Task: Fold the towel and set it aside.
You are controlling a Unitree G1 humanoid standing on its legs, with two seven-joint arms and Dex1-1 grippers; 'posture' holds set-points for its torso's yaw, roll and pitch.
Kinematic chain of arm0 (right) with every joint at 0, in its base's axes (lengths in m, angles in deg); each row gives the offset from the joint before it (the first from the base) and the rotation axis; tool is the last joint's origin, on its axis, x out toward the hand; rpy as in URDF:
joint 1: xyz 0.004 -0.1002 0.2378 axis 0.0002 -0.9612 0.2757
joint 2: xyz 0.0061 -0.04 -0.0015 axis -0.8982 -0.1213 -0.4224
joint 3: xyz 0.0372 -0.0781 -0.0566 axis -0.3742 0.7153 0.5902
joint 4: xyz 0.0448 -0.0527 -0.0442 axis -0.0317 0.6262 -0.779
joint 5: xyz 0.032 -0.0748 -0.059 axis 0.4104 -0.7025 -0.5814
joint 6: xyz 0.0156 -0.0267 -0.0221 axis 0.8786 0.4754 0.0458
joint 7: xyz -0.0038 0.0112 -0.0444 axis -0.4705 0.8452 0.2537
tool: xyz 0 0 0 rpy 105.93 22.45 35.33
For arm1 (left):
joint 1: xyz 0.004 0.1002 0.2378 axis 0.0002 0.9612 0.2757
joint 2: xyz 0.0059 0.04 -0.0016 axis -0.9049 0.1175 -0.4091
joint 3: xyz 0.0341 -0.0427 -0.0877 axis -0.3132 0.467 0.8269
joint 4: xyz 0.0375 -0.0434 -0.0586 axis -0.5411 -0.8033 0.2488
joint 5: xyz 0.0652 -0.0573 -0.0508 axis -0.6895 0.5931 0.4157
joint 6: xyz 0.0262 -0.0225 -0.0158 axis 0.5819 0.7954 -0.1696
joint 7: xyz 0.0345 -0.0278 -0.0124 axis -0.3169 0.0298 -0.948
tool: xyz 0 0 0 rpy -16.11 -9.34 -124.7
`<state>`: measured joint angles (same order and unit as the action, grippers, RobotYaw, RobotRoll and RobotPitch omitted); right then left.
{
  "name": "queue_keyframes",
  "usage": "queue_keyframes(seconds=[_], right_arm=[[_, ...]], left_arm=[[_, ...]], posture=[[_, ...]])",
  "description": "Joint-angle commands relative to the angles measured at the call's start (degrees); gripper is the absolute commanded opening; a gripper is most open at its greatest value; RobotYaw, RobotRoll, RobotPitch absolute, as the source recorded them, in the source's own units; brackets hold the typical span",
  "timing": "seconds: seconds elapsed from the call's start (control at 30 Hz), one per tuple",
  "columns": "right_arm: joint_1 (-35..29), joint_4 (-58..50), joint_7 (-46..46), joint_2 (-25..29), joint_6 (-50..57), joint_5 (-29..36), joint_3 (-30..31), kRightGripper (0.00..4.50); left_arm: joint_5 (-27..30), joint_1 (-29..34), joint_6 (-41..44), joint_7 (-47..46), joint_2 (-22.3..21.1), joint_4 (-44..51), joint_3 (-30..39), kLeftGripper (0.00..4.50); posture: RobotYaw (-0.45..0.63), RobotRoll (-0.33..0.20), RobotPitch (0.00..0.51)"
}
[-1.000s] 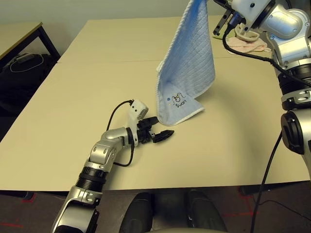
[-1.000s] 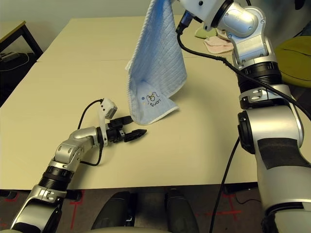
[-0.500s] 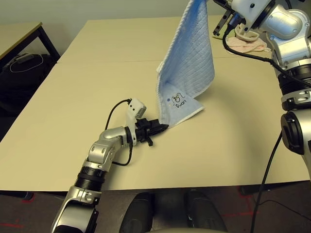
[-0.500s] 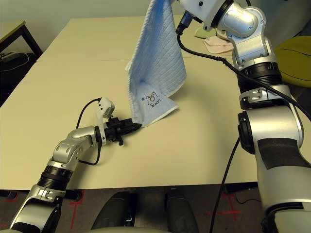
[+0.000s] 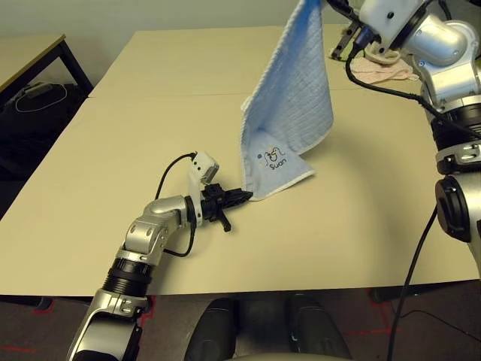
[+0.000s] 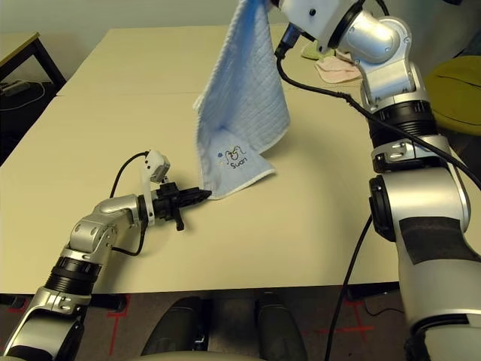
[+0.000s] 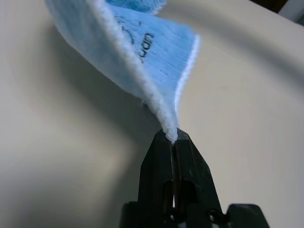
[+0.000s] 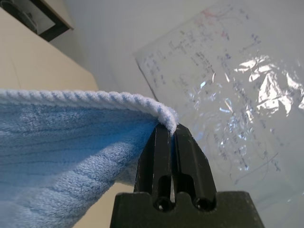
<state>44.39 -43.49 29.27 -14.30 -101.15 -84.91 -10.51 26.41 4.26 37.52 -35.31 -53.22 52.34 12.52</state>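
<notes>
We see the table (image 5: 113,188) evenly and fairly brightly lit from above, with only a soft shadow under the hanging towel (image 5: 289,113) and a faint one beside the left arm, and both head views are sharp without glare. In the left wrist view the towel's near edge is in focus while its upper part and the tabletop blur, with a broad dim shadow beneath the cloth. In the right wrist view we notice bright glare on a shiny sheet (image 8: 247,71) on the wall.
</notes>
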Motion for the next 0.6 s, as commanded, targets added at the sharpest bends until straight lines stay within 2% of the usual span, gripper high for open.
queue_keyframes(seconds=[0.03, 0.2, 0.3, 0.43, 0.6], right_arm=[[-2.1, -1.3, 0.6, 1.7, 0.8, 0.9, -1.8, 0.0], [-9.5, -3.1, 0.9, 4.7, 2.5, 1.4, -3.6, 0.0], [-15.0, -4.0, -0.7, 6.4, 3.4, 2.3, -4.0, 0.0], [-22.2, -5.1, -2.9, 9.1, 5.4, 2.8, -4.1, 0.0], [-27.6, -8.3, -7.7, 11.1, 9.9, 4.7, -3.7, 0.0]], left_arm=[[-0.8, -0.6, -1.5, 0.7, -3.2, 1.5, 1.7, 0.05], [0.3, -1.4, -1.0, -0.6, -7.1, 3.0, 6.3, 0.05], [-2.8, -2.1, -3.6, -1.4, -10.3, 2.9, 6.8, 0.05], [-1.1, -4.7, -1.1, -4.4, -11.8, 3.3, 10.5, 0.05], [-3.1, -6.5, -0.3, -6.1, -14.5, 0.7, 11.1, 0.05]], posture=[[0.08, 0.0, 0.068], [0.07, 0.0, 0.07], [0.07, 0.0, 0.072], [0.07, 0.0, 0.077], [0.06, 0.0, 0.082]])
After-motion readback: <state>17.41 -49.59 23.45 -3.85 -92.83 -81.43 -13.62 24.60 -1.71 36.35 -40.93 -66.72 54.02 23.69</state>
